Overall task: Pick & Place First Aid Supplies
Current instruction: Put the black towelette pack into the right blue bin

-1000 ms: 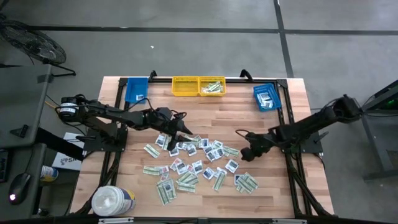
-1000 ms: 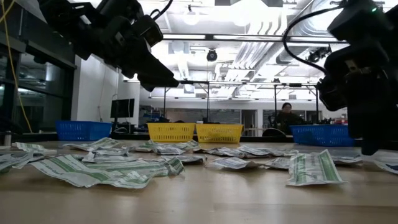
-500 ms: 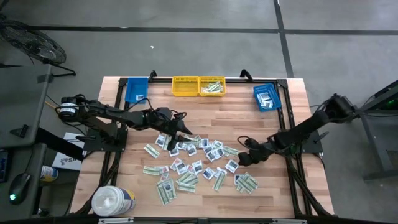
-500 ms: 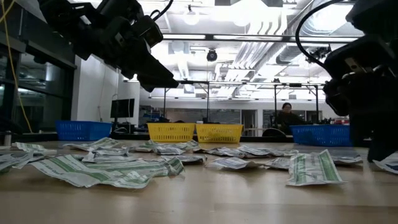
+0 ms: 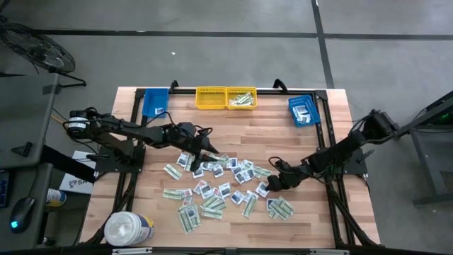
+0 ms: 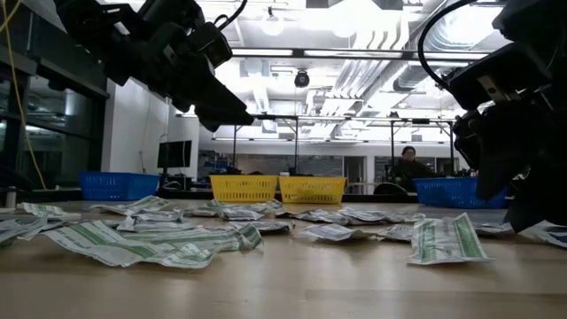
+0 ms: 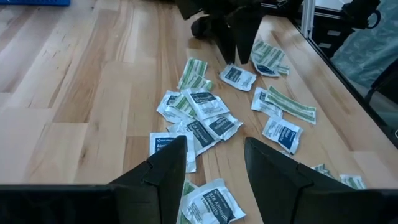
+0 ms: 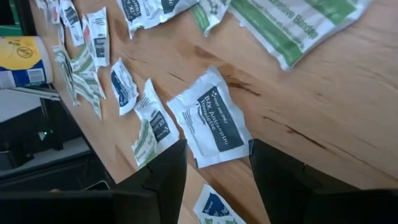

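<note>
right pincer (image 8: 214, 163), fingers spread and empty, straddles a white packet (image 8: 213, 121) lying flat on the wooden surface (image 8: 323, 99); it may slide away. left pincer (image 7: 214, 163) hovers, released.

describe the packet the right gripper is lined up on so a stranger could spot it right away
Start at the scattered packets on the wooden table and go to the pile's right edge, where the right gripper hangs open. Between its fingers lies a squarish white packet with a dark blue label, lying alone on bare wood.

Yellow bins (image 5: 226, 98), blue bins (image 5: 303, 111), white tub (image 5: 129, 228)
</note>
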